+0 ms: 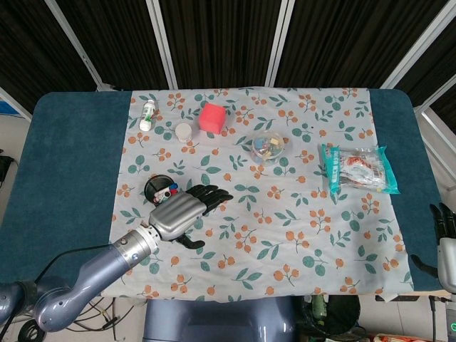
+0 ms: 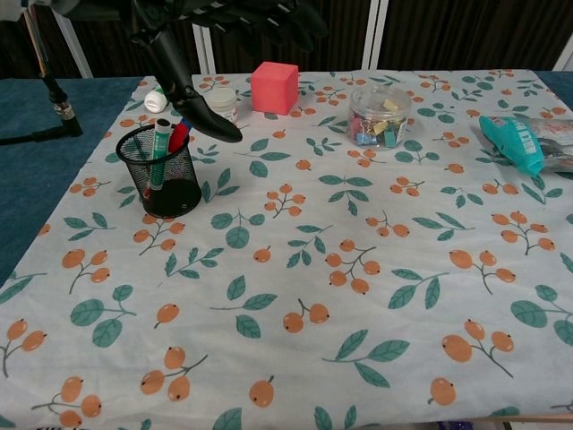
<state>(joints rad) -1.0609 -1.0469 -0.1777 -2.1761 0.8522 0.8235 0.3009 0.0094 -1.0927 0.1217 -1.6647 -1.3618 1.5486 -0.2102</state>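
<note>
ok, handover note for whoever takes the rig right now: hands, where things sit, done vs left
Left hand: open, holds nothing, fingers spread, hovering just right of the black mesh pen cup.
Right hand: at the table's right edge, only partly in frame, holds nothing visible; open or shut unclear.
The pen cup stands upright on the floral cloth with markers inside.
Done: nothing gripped or visibly displaced.
Left: any grasp; the pen cup is nearest the left hand.
</note>
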